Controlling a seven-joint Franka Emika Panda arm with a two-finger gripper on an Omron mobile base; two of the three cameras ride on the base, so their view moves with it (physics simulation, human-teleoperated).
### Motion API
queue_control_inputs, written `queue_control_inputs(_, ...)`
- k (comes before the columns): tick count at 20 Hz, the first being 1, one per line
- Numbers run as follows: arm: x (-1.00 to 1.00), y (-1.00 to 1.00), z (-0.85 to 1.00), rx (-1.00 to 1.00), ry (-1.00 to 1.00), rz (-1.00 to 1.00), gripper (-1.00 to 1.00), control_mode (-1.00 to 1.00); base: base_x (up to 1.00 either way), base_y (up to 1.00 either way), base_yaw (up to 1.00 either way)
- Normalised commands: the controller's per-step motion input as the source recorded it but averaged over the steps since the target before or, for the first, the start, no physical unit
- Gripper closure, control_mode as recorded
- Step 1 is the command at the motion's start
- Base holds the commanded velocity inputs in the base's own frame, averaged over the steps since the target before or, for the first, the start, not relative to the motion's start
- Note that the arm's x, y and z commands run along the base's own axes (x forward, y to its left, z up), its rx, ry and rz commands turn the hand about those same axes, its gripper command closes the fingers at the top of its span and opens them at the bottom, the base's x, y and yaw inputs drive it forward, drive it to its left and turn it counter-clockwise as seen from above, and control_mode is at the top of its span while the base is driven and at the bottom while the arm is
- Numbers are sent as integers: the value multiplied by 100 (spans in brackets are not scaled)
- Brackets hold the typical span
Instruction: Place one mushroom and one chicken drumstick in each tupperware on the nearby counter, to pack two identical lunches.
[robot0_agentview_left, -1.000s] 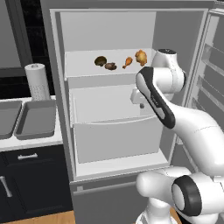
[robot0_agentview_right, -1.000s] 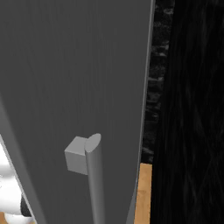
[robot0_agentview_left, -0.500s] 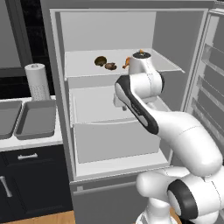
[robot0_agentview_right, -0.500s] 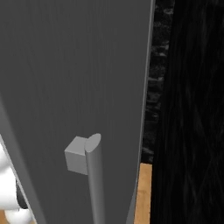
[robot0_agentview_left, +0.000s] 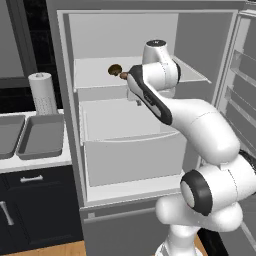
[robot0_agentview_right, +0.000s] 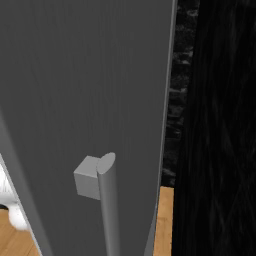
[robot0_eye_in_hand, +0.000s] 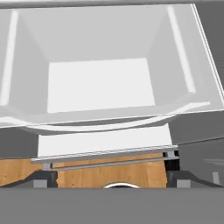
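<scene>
Two brown mushrooms (robot0_agentview_left: 115, 68) (robot0_agentview_left: 123, 75) lie on the top shelf (robot0_agentview_left: 95, 75) of the open fridge. My arm (robot0_agentview_left: 150, 95) crosses in front of that shelf and hides the chicken drumstick. In the hand view my gripper (robot0_eye_in_hand: 110, 179) is open, its dark fingertips (robot0_eye_in_hand: 43, 178) wide apart with nothing between them. It points down into an empty white fridge drawer (robot0_eye_in_hand: 100, 83), with wood floor below. Two shallow grey rectangular containers (robot0_agentview_left: 40, 135) (robot0_agentview_left: 7, 134), seemingly the tupperware, rest on the white counter (robot0_agentview_left: 35, 163) left of the fridge.
A paper towel roll (robot0_agentview_left: 42, 92) stands behind the grey containers. The open fridge door (robot0_agentview_left: 245, 90) stands at the right with its racks. In the right base view the grey door panel (robot0_agentview_right: 85, 100) and its handle (robot0_agentview_right: 107, 200) block the view. Black cabinets (robot0_agentview_left: 30, 205) sit below the counter.
My arm has swung left across the top shelf and now covers the drumstick, which showed before. The mushrooms have not moved.
</scene>
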Motion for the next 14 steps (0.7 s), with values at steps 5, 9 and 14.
queue_control_inputs(5,32,-13,28,3,-11,0,-100,-100,0,0,0)
queue_control_inputs(9,20,-21,50,3,-8,0,-100,-100,0,0,0)
queue_control_inputs(14,37,-18,47,6,-3,0,-100,-100,0,0,0)
